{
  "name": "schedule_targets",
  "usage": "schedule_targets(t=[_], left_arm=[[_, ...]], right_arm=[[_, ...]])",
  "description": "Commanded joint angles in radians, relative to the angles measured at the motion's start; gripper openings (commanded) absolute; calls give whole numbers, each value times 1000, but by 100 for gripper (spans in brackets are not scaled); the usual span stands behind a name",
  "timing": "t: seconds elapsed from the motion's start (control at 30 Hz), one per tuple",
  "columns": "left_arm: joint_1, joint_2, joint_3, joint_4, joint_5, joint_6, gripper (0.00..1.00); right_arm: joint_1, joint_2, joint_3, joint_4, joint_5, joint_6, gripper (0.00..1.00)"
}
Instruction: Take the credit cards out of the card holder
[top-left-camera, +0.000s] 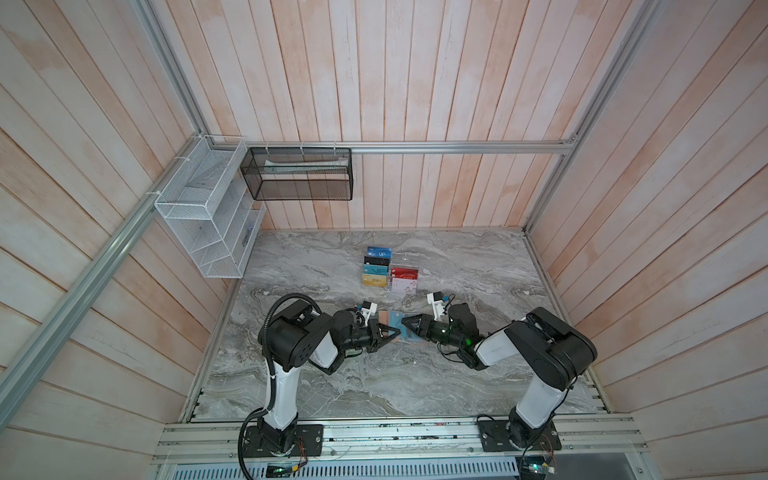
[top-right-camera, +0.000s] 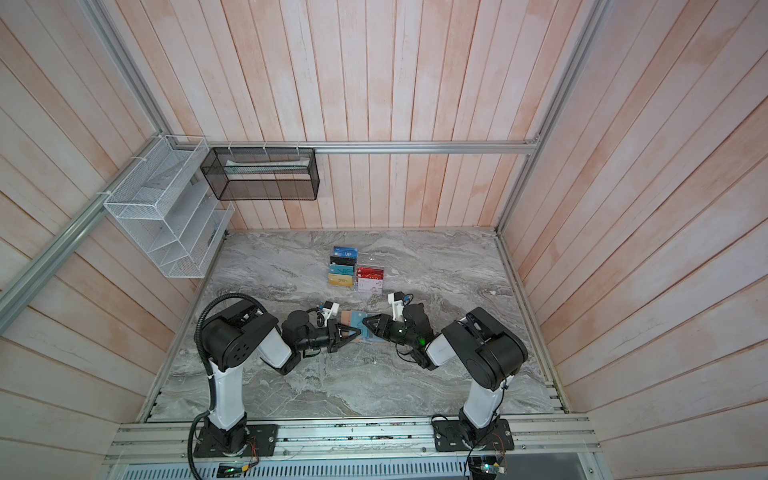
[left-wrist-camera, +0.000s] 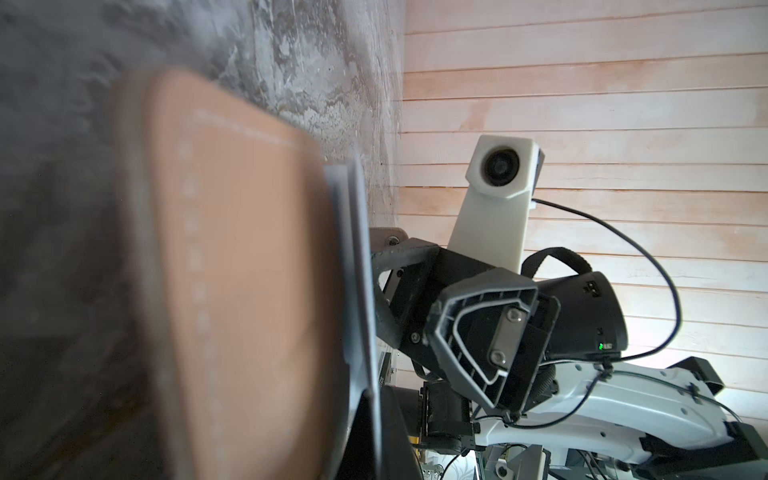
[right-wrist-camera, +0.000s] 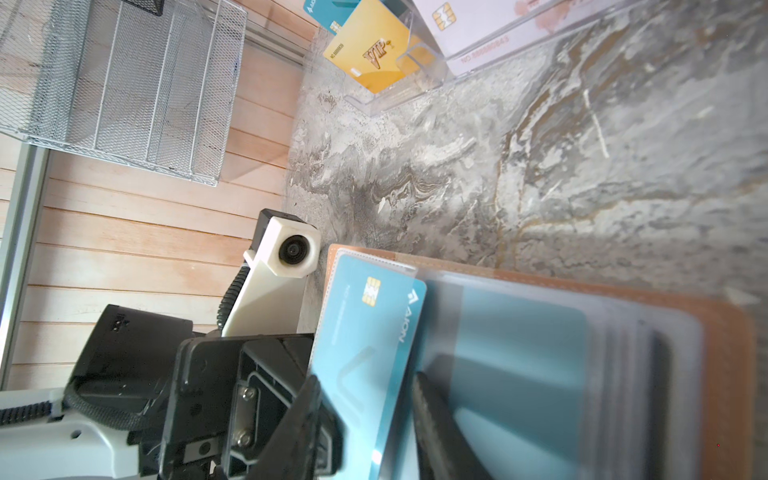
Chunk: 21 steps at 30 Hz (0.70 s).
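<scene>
The tan card holder (top-left-camera: 392, 316) (top-right-camera: 348, 319) lies open on the marble table between my two grippers. My left gripper (top-left-camera: 395, 332) (left-wrist-camera: 374, 419) is shut on its left side; the left wrist view shows the tan cover (left-wrist-camera: 249, 291) and grey sleeve edges close up. My right gripper (top-left-camera: 405, 323) (right-wrist-camera: 370, 403) is open, its fingers (right-wrist-camera: 436, 419) standing either side of a teal credit card (right-wrist-camera: 370, 328) that sticks out of a clear sleeve. More sleeve pages with cards lie stacked on the holder's tan right half (right-wrist-camera: 727, 340).
A clear acrylic tiered stand (top-left-camera: 399, 257) (right-wrist-camera: 415, 87) with several cards stands just behind the holder. A white wire basket (top-left-camera: 203, 212) and a black mesh basket (top-left-camera: 299, 174) hang on the back left walls. Wooden walls enclose the table.
</scene>
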<state>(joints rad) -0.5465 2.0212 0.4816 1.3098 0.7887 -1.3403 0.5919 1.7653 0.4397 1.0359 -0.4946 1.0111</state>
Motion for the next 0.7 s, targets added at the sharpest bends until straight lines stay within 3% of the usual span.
schedule_targets(t=[0.0,0.27,0.67], left_arm=[[-12,-22,19,84,29,1,0],[-24,-33,19,85,23,10,0],[-44,-45,18,121,41,16,0]], right_arm=[[-1,15,-15,64,-42,12,39],[-3,50,-25,188,-73,49,35],[-29,137,-52,459,-103,147,20]])
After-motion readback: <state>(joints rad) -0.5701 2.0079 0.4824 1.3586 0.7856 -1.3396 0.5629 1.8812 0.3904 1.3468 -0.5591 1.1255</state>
